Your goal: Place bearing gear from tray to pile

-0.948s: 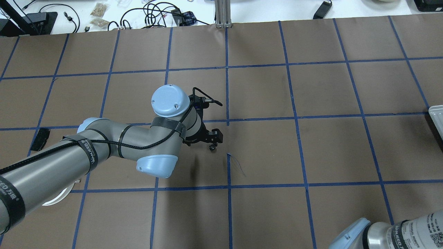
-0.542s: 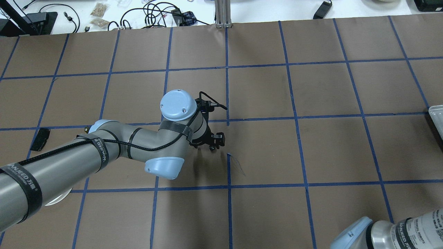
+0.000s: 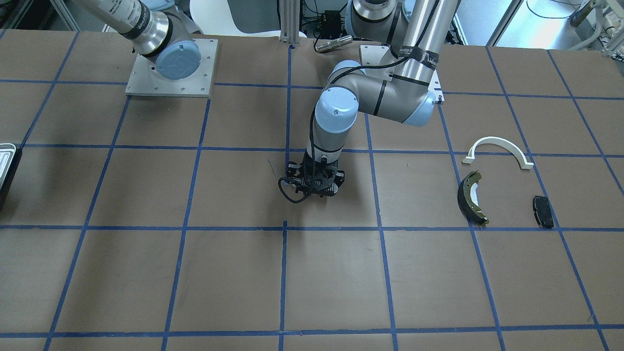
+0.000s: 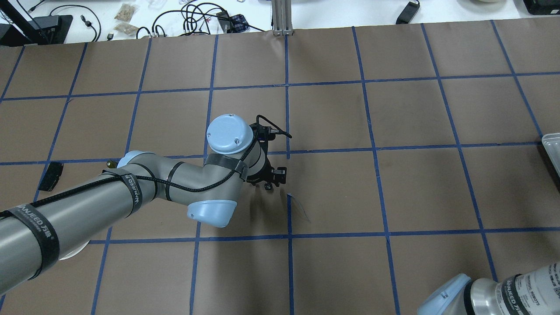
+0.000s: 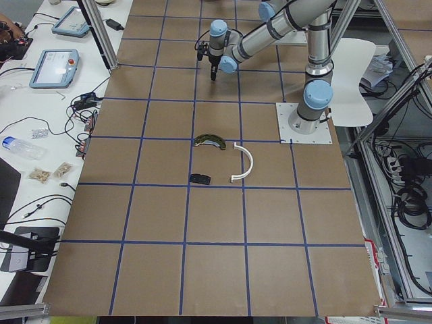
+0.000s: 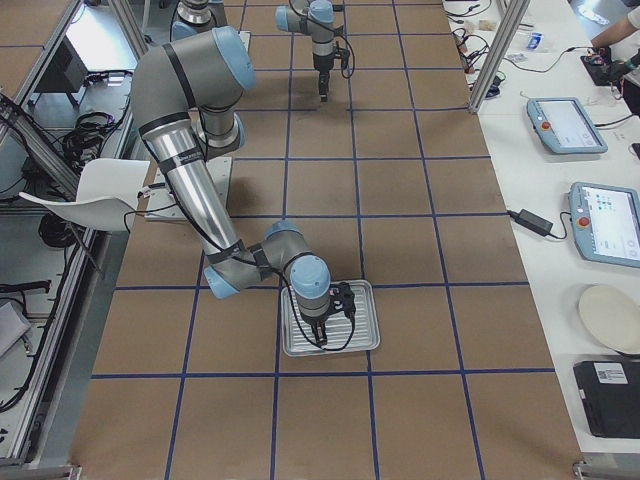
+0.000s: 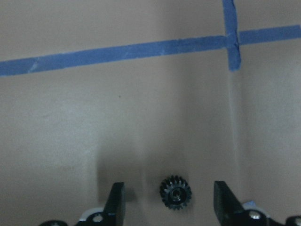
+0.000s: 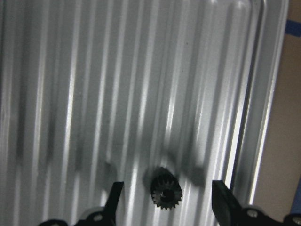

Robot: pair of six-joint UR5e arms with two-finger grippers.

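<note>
Left jaws are spread wide with a small black gear (image 7: 175, 192) sitting between them, touching neither side, lying on the brown bench (image 3: 146, 273) roughly mid-bench. Compared to a second ago, the left arm (image 4: 131, 197) has slid a bit toward the bench's right end, but that gear hasn't budged. Right jaws are spread too, either side of a second gear (image 8: 166, 192) that's lying in the ribbed tray (image 6: 366, 325) at the right end. The pile, a white bracket (image 3: 497, 144), brake shoe (image 3: 470, 197) and black pad (image 3: 542, 211), sits toward the left end.
</note>
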